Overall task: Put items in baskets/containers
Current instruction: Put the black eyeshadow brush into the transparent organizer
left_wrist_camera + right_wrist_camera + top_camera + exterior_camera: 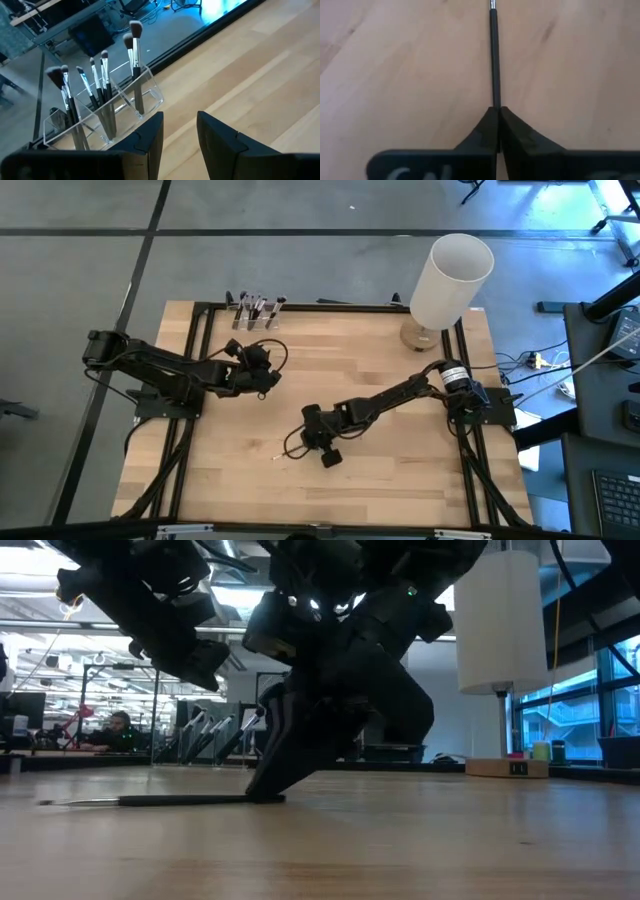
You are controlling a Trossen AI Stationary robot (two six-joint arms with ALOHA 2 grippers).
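Right gripper [496,112] fingers pressed together, apparently pinching makeup brush [493,60] lying flat on table [400,470], long axis running straight out past fingertips; left gripper [177,132] spread, empty, facing clear organizer [100,125].

Bare surface [380,370] lies open beside the clear brush organizer [256,319]; the white lamp [448,280] blocks the far corner.
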